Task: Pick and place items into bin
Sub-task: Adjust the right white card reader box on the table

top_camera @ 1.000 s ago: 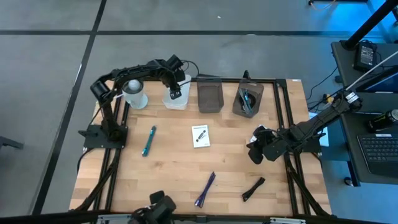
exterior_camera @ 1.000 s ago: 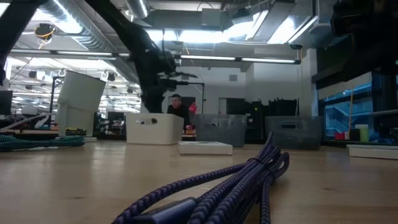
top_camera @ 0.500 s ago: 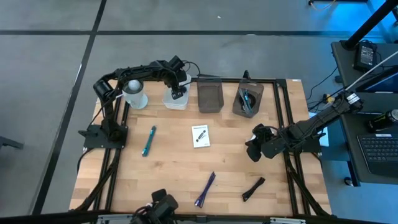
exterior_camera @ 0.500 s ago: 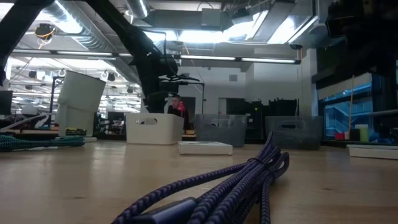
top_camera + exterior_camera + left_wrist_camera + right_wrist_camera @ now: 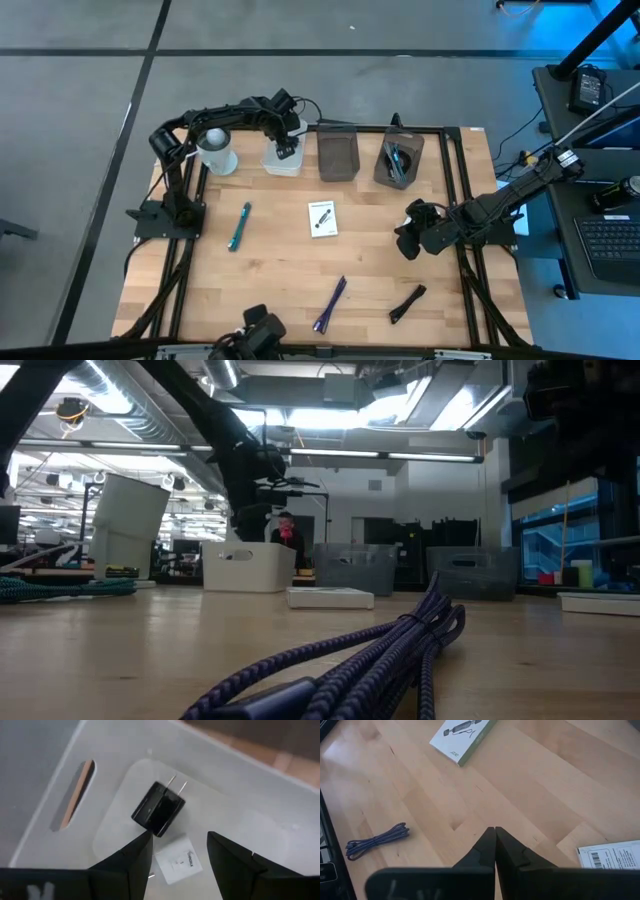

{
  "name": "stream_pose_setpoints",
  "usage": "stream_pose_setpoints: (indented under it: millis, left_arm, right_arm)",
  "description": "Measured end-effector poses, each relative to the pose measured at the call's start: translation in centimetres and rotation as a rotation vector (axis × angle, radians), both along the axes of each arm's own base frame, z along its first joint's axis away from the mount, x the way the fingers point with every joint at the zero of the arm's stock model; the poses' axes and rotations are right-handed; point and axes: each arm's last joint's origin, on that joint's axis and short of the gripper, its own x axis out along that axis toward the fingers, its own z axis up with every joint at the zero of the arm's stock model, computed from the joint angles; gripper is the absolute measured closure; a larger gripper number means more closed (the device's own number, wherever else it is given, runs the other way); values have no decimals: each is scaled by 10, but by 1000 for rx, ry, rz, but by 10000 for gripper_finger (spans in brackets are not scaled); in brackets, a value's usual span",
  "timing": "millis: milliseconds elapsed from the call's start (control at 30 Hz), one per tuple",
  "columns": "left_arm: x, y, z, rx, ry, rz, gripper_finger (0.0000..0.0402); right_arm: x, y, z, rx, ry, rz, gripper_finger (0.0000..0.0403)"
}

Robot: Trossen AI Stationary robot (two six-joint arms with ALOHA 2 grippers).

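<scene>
My left gripper [image 5: 178,836] [image 5: 285,150] is open and hovers above the white bin [image 5: 270,166], touching nothing. On the bin's floor lie a black plug cube [image 5: 159,809] with two prongs and a small white card [image 5: 178,863]. My right gripper [image 5: 494,829] [image 5: 405,243] is shut and empty above the table's right side. Flat on the wood lie a teal cable bundle [image 5: 240,226], a white printed box [image 5: 322,218], a purple braided cable [image 5: 330,304] and a black cable bundle. A second white card [image 5: 612,855] lies near my right gripper.
Two grey bins [image 5: 338,156] [image 5: 398,160] stand along the far edge beside the white bin; the right one holds dark items. A white cup [image 5: 217,150] stands left of the white bin. A person [image 5: 287,535] shows in the room beyond the table.
My left gripper has shifted slightly while staying above the white bin. My right gripper has drifted a little toward the table's left. The items on the table lie where they were.
</scene>
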Motion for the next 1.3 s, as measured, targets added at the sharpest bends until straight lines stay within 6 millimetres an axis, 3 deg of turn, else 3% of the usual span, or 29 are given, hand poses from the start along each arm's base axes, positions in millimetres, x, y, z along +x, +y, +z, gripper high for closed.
stream_pose_setpoints:
  millis: [200,567,700,967,1300]
  left_arm:
    - [-1,-8,25,65,-50,-50,240]
    - [-6,-31,69,118,-164,-59,384]
    - [3,-48,76,103,-194,-72,398]
    - [30,-99,83,60,-229,-99,401]
    - [57,-190,94,64,-276,-161,400]
  right_arm:
    - [0,0,0,0,1,0,399]
    - [0,0,0,-6,3,6,399]
    - [-1,-1,-1,-15,16,7,399]
    - [-2,-1,-1,-86,32,74,399]
    - [-2,-1,-1,-98,45,110,399]
